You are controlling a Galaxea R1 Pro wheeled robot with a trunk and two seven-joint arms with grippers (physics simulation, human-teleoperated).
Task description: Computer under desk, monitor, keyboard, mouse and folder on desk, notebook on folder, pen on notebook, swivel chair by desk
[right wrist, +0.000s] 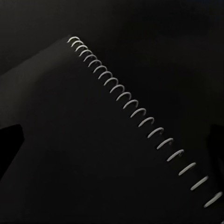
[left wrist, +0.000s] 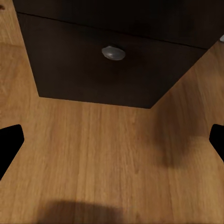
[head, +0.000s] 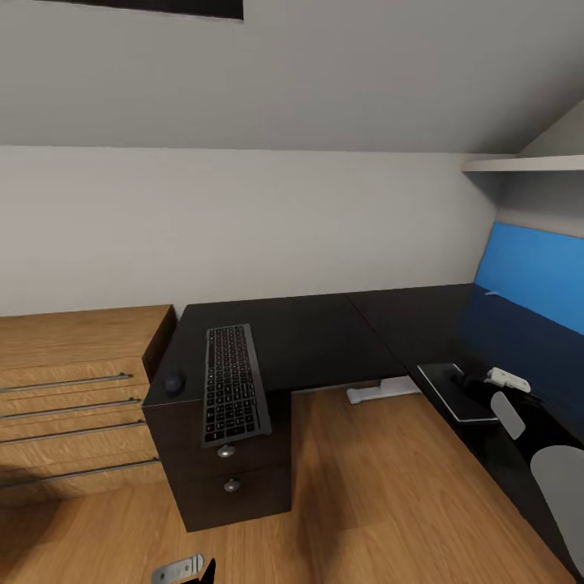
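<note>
Notebook (head: 454, 392) partly hidden by right gripper (head: 496, 378) (jaws unclear) on desk (head: 308, 337).

**What things look like they are made of**

The worktop (head: 324, 332) is black and shiny. The floor (head: 381, 487) and dresser (head: 73, 381) look like smooth wood. The drawer knob (left wrist: 113, 52) looks like shiny metal. The notebook (right wrist: 93, 140) is dark and matt, with pale wire rings.
</note>
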